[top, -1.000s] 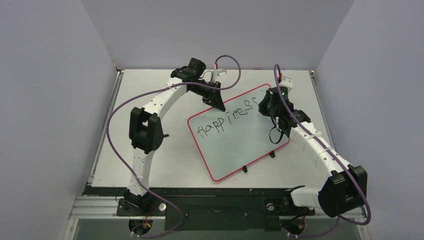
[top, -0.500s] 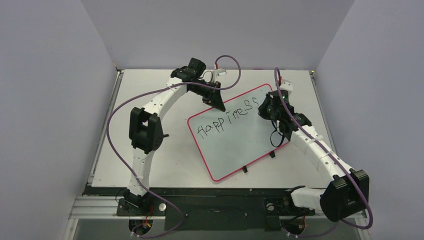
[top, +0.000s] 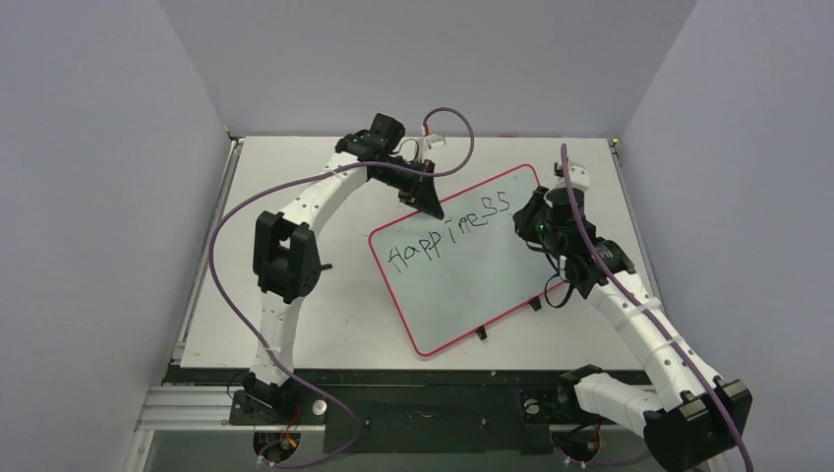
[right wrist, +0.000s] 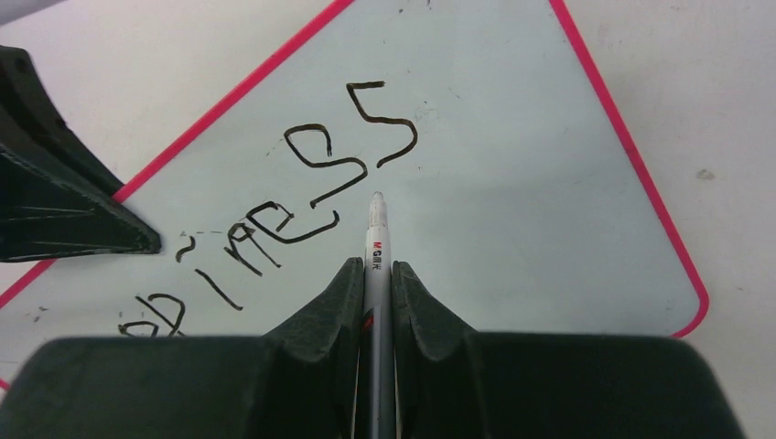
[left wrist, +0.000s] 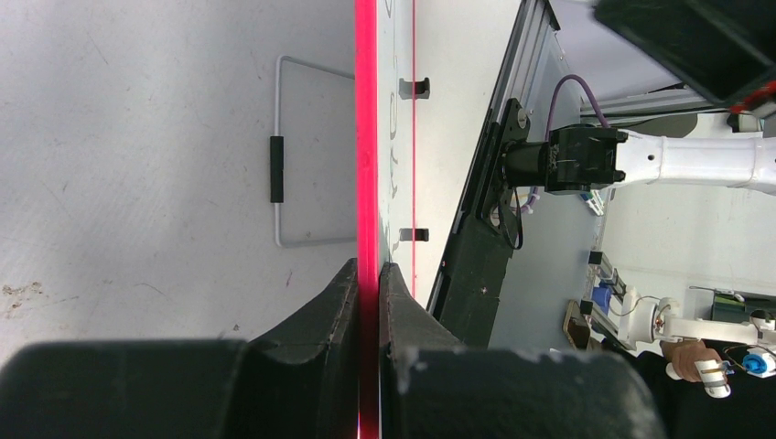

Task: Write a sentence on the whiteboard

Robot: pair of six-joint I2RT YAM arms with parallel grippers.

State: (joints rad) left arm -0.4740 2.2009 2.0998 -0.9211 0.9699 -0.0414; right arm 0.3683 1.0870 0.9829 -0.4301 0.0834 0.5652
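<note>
The whiteboard (top: 462, 285), white with a thin red rim, lies slanted in the middle of the table. Black lettering (top: 447, 228) along its far edge reads "happiness". My left gripper (top: 430, 205) is shut on the board's far left rim (left wrist: 366, 137), with the red edge pinched between its jaws (left wrist: 368, 267). My right gripper (top: 536, 224) hovers over the board's right end, shut on a grey and white marker (right wrist: 377, 240). The marker's tip points at the board (right wrist: 531, 192) just below the last letters (right wrist: 352, 151). I cannot tell whether the tip touches the surface.
Two small black tabs (top: 482, 334) stick out from the board's near edge. A white wire loop with a black sleeve (left wrist: 277, 169) lies on the table beside the clamped rim. Purple cables arc over both arms. Grey walls enclose the table on three sides.
My right arm has pulled back toward the near right. The left arm and the board have not moved.
</note>
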